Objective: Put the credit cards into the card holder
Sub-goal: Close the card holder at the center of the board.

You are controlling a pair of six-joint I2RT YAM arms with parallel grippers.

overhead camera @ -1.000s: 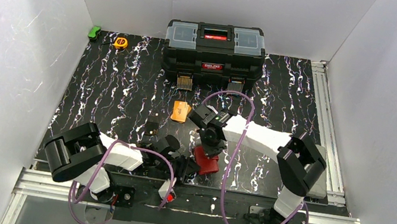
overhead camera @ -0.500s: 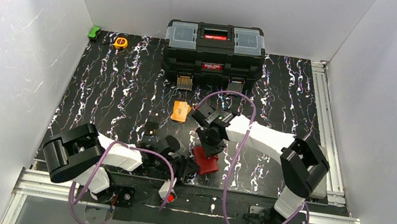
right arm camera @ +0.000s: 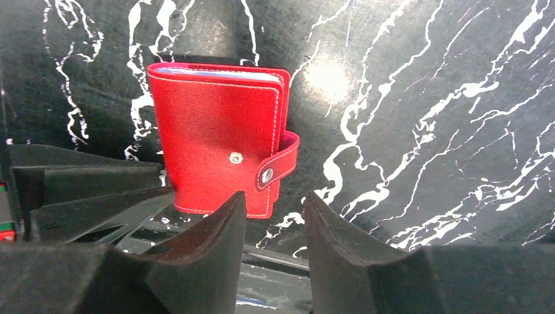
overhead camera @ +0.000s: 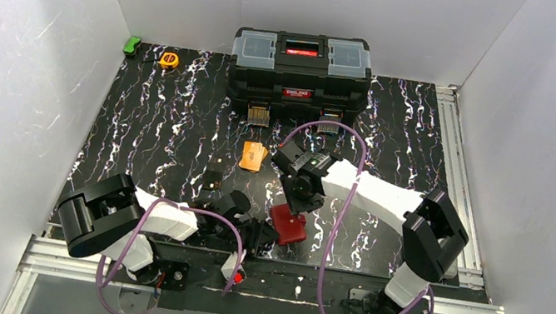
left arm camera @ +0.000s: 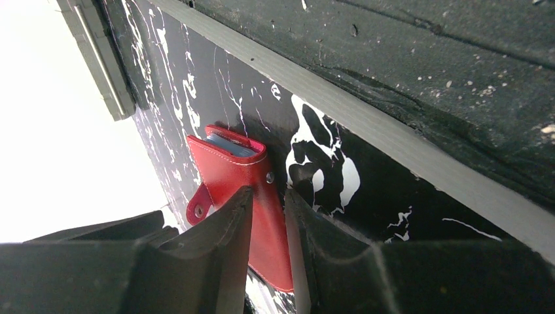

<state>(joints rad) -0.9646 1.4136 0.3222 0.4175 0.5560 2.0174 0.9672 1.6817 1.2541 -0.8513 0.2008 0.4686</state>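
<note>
Nearest, by the table's front edge: left gripper, fingers narrowed to a slit, seemingly pinching the near edge of the small red folding wallet. Wallet folded closed, flat on the black white-veined tabletop. Just above it, right gripper, fingers partly apart, holding nothing. Farther back, thin orange plastic cards. Farthest, big black plastic toolbox.
</note>
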